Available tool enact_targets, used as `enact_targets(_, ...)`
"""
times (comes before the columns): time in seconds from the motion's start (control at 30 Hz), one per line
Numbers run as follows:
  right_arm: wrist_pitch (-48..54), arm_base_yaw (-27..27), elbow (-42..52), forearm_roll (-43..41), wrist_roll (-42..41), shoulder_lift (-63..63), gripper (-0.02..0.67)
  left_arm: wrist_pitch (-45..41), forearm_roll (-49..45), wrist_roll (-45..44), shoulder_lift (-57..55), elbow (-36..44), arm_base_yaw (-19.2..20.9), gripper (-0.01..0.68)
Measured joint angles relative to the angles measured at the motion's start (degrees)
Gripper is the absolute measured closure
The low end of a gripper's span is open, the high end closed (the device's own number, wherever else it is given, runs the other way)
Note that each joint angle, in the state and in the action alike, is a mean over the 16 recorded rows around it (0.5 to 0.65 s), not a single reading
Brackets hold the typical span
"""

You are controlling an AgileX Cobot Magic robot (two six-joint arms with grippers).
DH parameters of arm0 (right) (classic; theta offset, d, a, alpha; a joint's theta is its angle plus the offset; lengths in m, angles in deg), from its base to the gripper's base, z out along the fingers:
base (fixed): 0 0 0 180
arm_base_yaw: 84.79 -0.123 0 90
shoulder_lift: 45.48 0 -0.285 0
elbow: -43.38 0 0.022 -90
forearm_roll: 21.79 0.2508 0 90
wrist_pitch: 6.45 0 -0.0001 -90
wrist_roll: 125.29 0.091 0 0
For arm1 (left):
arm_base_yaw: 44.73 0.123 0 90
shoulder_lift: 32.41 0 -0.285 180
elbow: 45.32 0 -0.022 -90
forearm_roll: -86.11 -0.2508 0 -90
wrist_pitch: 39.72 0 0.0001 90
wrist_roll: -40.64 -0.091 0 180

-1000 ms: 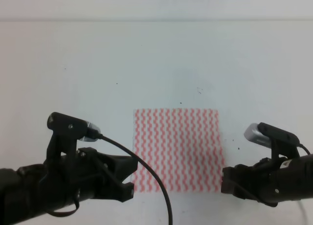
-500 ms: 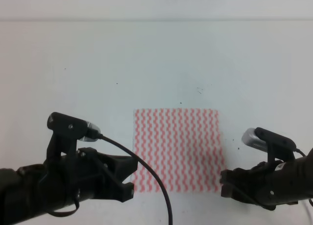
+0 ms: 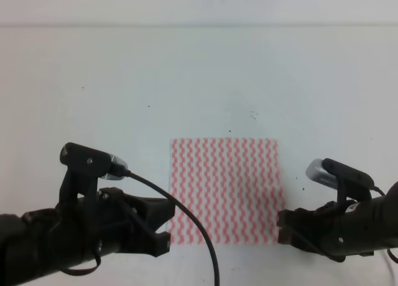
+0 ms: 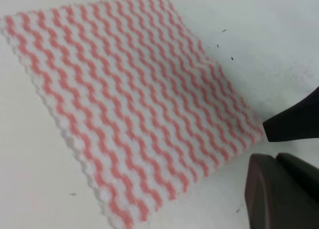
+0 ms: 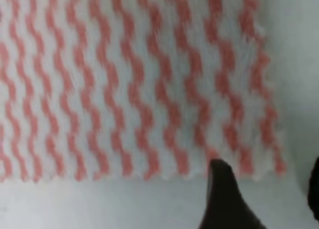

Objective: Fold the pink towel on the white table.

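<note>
The pink towel lies flat and spread out on the white table, its pink-red and white zigzag stripes running front to back. My left gripper stands open just off the towel's near left corner; in the left wrist view the towel covers the left and middle of the frame and two dark fingertips sit beyond its edge. My right gripper is open at the near right corner. The right wrist view shows the towel with that corner between one finger and the other at the frame's right edge.
The table carries small dark specks behind the towel. A black cable from the left arm loops across the towel's near left part. The table's far edge runs along the top of the high view.
My right gripper has shifted slightly left, closer to the towel's near right corner. The left arm and the towel have not moved.
</note>
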Motion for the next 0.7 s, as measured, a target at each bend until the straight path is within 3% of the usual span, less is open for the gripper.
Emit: enact_targets(0.7, 1.3, -0.1, -3.2, 2.1, -2.2, 3.0, 0.344, -0.1, 0.0, 0.0, 0.0, 0.0, 0.0, 0.677)
